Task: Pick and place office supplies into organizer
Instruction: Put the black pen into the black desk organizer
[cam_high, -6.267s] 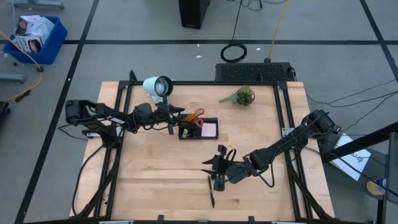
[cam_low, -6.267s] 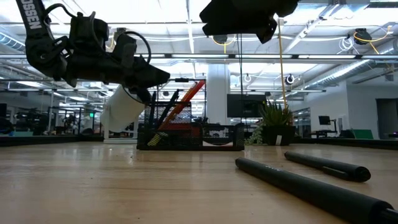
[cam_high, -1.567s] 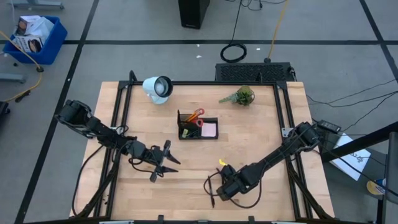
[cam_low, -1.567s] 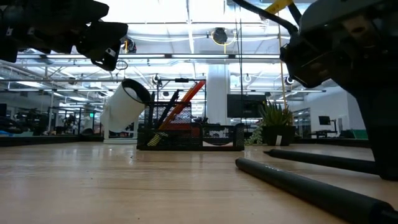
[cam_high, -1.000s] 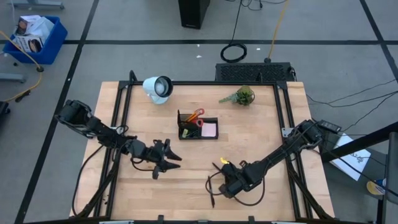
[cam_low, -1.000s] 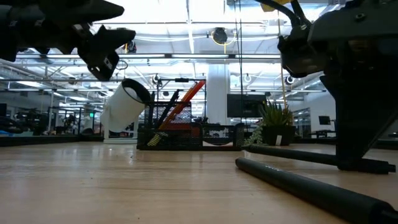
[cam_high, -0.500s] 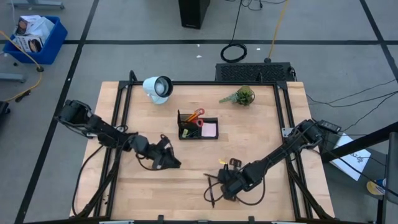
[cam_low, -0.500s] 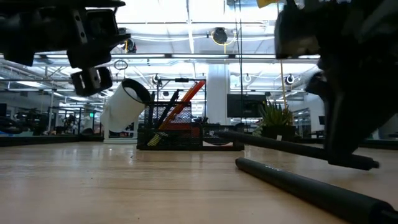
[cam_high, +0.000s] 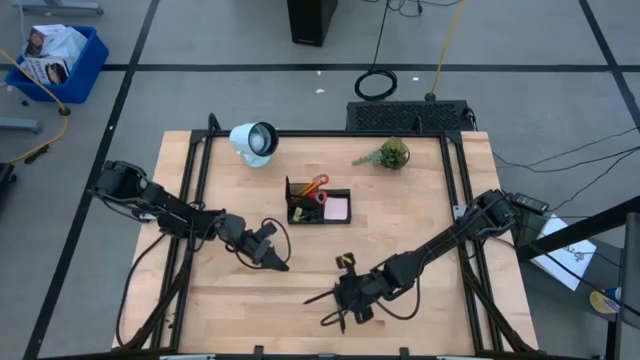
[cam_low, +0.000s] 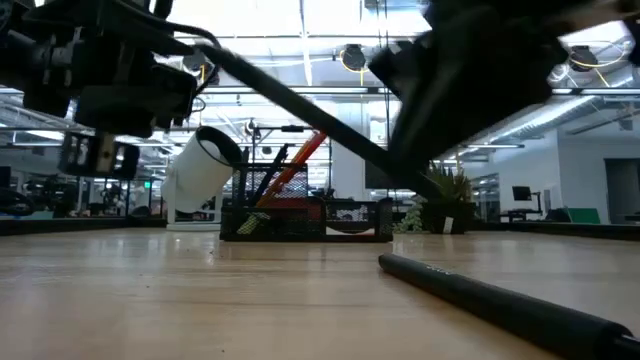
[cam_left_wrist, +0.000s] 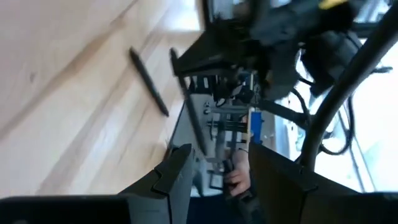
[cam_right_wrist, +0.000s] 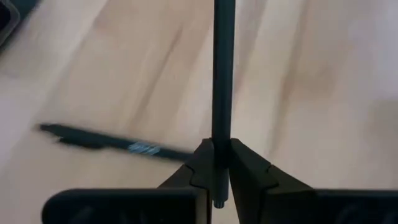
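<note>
Right gripper (cam_high: 345, 293) sits low over the front-centre of the table (cam_high: 420, 230), fingers (cam_right_wrist: 198, 163) pinched tight on a black pen (cam_right_wrist: 222, 74); we see the held pen lifted clear of the wood, slanting up across the low view and poking out toward the left arm's side in the high view; a second black pen (cam_right_wrist: 106, 144) lies flat on the table just under and beside the gripper, also visible in the low view as a dark bar in the foreground (cam_low: 500, 300); left gripper (cam_high: 270, 250) hangs above the table left of centre, between the table's left rail and the organizer, fingers (cam_left_wrist: 177, 177) parted with nothing between them, as we read it from its wrist view; organizer (cam_high: 318, 207) stands near the middle of the table, well apart from both grippers; in it we make out red-handled scissors (cam_high: 314, 186) upright in the taller section and a pink sticky-note pad (cam_high: 337, 208) in the flat compartment on the right; white round lamp (cam_high: 254, 141) at the back left, small green plant (cam_high: 390, 153) at the back right; black mesh panel (cam_high: 408, 116) just behind the table's back edge.
</note>
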